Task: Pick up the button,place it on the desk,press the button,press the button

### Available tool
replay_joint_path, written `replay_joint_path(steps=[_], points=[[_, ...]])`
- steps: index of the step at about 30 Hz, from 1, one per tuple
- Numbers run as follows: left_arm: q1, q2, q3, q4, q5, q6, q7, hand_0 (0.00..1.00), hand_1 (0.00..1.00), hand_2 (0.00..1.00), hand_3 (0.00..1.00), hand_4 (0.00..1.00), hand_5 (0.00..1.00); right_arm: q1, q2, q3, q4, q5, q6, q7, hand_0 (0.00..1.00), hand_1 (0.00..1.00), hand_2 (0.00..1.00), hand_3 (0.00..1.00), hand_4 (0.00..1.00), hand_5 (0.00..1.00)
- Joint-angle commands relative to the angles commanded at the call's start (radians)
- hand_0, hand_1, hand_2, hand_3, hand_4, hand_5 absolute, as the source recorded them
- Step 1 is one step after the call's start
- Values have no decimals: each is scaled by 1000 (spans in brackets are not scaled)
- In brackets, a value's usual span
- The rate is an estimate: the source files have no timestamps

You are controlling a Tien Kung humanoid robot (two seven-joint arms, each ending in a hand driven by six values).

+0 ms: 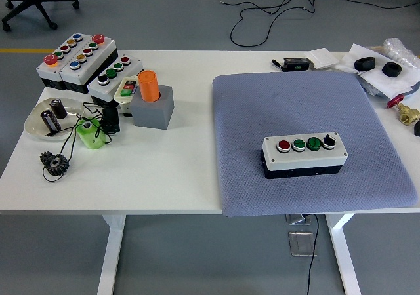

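Already the button box [304,155] sits flat on the grey mat [308,111], lower right, buttons upward for pressing; no fingers visible.

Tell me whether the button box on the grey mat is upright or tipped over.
Upright. The button box sits flat on the grey mat, its white top facing up with all four controls showing in a row.

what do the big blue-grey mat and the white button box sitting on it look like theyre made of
The blue-grey mat looks like soft woven or foam-backed fabric: matte, with a fine dotted texture and rounded corners. The white four-button box looks like hard moulded plastic: a smooth pale lid on a black base, with glossy red and green button caps.
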Motion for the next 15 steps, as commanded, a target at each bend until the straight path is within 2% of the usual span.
replay_joint_path(steps=[15], points=[[4, -5, -8, 0, 0, -1, -1, 604, 551, 513, 465, 277, 991, 17, 2, -17, 6, 2, 0, -12, 777, 748, 776, 773, 598, 428]])
